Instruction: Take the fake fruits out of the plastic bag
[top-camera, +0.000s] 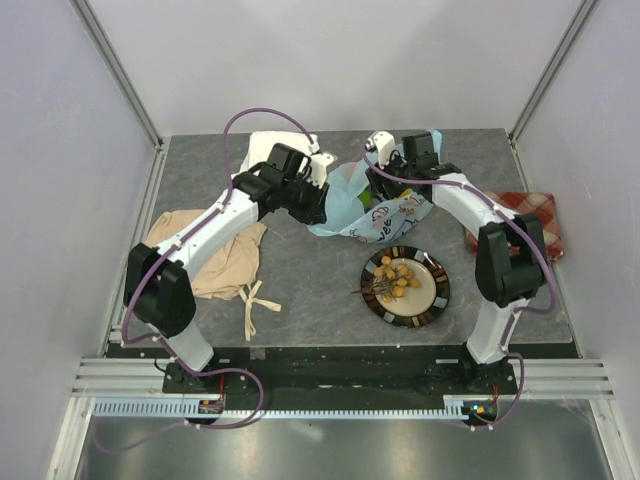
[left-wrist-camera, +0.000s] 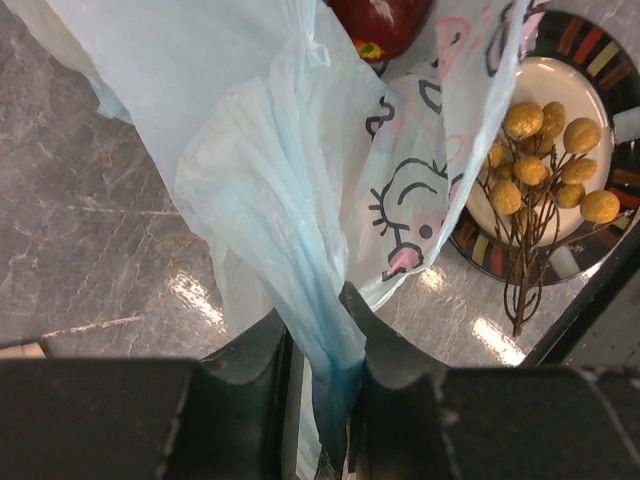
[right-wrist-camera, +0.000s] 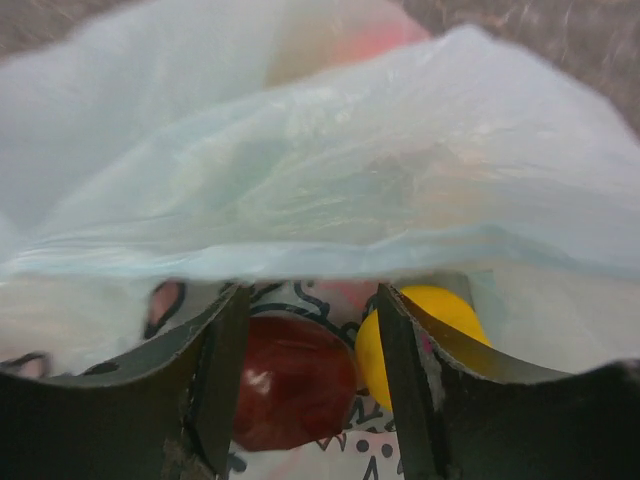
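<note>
Right wrist view. The right gripper (right-wrist-camera: 310, 295) stands with its jaws apart, dark fingers (right-wrist-camera: 222, 370) at the bottom of the frame. A glossy red fruit (right-wrist-camera: 295, 385) lies between them on printed film. A yellow fruit (right-wrist-camera: 450, 312) sits just right of the red fruit, partly behind the right-hand finger. Above the red fruit, the translucent light-blue plastic bag (right-wrist-camera: 320, 170) billows, blurred, and fills most of the view.

The plastic bag (left-wrist-camera: 290, 180) is see-through pale blue with a pink-and-black cartoon print. Between the black right hand's (right-wrist-camera: 310, 295) fingers there's a glossy dark-red apple (right-wrist-camera: 290, 385), with a bright yellow lemon (right-wrist-camera: 445, 310) beside it. Right of the left hand (left-wrist-camera: 315, 310): mustard-tan berries (left-wrist-camera: 540, 160) on brown stems, a cream plate (left-wrist-camera: 600, 45) with a dark striped rim, and the grey marbled tabletop (left-wrist-camera: 90, 200).
</note>
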